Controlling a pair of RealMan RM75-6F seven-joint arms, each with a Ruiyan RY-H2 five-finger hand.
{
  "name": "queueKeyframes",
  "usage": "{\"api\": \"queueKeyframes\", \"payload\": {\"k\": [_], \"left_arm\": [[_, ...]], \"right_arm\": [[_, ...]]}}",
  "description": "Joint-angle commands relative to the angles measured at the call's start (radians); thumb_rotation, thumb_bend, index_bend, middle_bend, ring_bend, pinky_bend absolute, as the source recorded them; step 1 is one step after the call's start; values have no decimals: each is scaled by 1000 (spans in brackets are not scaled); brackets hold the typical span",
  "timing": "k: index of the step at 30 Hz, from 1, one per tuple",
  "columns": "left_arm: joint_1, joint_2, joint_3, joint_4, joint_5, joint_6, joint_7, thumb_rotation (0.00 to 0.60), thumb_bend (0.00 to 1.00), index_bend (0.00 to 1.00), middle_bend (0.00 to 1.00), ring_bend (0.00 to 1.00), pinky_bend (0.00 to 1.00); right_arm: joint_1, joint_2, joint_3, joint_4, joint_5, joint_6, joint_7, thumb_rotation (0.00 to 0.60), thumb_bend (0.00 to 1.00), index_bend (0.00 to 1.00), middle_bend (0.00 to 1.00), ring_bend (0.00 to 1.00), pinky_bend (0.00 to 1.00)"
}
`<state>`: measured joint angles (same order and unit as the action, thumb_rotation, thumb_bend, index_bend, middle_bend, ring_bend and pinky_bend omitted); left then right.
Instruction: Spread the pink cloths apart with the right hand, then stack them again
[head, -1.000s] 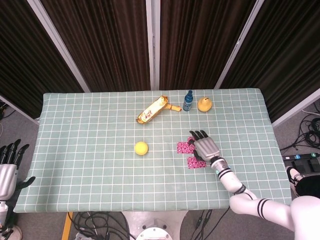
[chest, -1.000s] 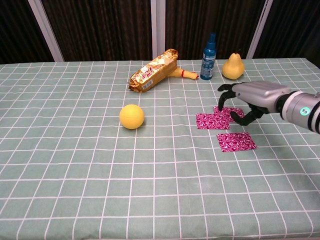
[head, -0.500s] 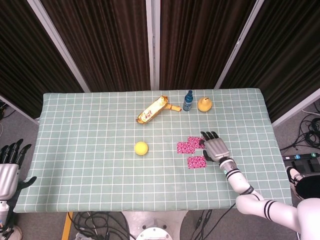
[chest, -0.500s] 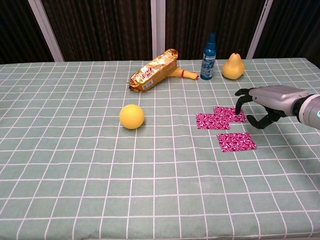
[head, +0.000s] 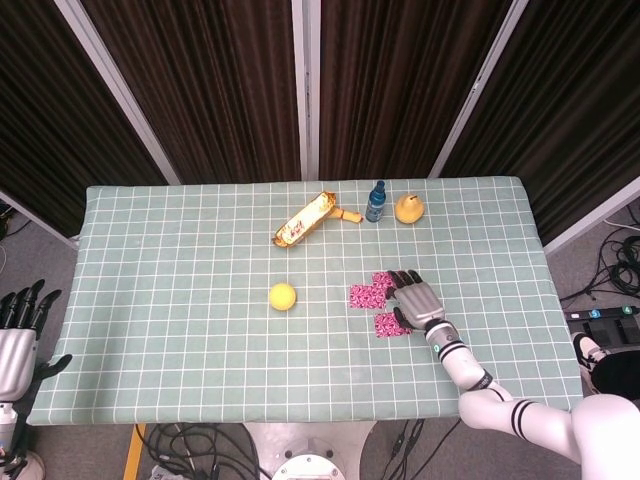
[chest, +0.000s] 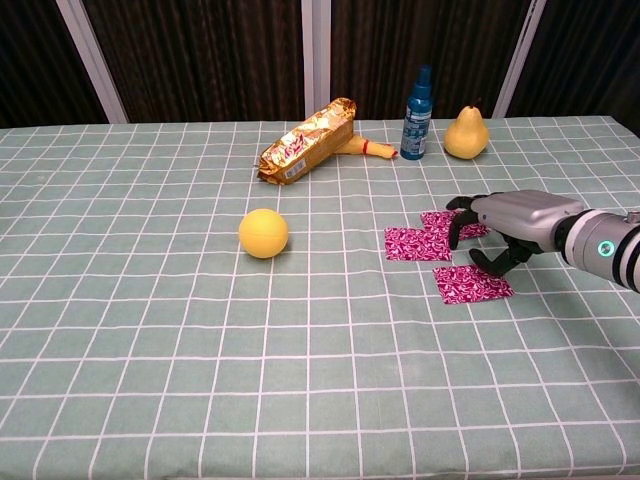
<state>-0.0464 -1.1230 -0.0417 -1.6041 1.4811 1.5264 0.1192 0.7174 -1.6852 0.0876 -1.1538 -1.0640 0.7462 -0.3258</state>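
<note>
Green checked bench (head: 180, 330): right robot hand (chest: 492, 232) presses curled fingers on the pink cloths (chest: 420, 243), gripping none; one cloth (chest: 472, 284) lies just nearer. Judged risk: dragging could bunch or overlap them rather than separate them.
</note>
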Motion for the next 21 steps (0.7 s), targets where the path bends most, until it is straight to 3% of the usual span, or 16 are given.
{"api": "queueKeyframes", "payload": {"k": [1,9,17,21], "left_arm": [[2,0,1,1,0,1,-2,600,41,171,136,98,101],[6,-3,3,8,-3,3,-7,600,41,171,136,98,100],[7,-3,2,13,-4,2,-14,600,41,171,136,98,100],[7,-5,2,15,-1,4,-14,600,41,171,136,98,101]], "right_arm": [[4,-10,1,1,-9,1,2,521,546,312,12,0,0],[16,-27,8,-1,-31,3,8,517,545,312,12,0,0],[8,17,17,-38,-39,38,-1,520,538,311,11,0,0],[12,33,28,-28,-23,46,-25,575,395,310,13,0,0]]}}
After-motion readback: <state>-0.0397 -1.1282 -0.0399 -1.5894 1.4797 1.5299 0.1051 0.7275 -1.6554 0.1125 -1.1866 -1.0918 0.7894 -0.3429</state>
